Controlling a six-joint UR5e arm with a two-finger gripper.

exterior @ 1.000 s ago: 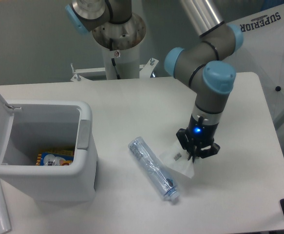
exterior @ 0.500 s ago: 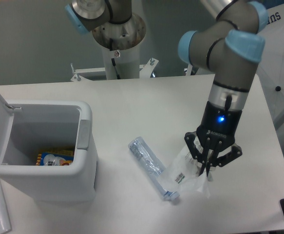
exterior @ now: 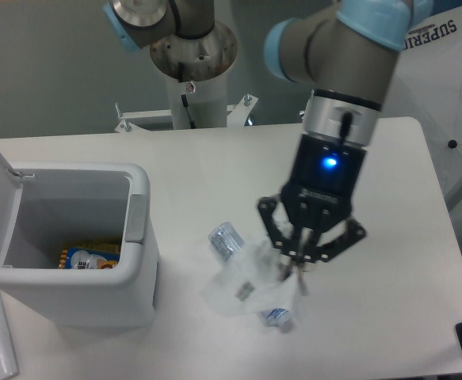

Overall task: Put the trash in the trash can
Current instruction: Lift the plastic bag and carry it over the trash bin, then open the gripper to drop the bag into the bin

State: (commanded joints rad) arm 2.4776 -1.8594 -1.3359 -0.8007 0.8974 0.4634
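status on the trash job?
Done: the trash can is open, with some colourful packaging already inside. In hand: the gripper holds the wrapper lifted above the table. Left: drop it in the can, then fetch the bottle, lying on the table.

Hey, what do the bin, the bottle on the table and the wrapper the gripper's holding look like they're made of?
The trash can looks like matte light-grey moulded plastic, with smooth walls and rounded corners. The bottle seems thin clear plastic, crinkled, with a blue cap. The wrapper, hanging from the gripper, looks like translucent plastic film, crumpled and see-through.
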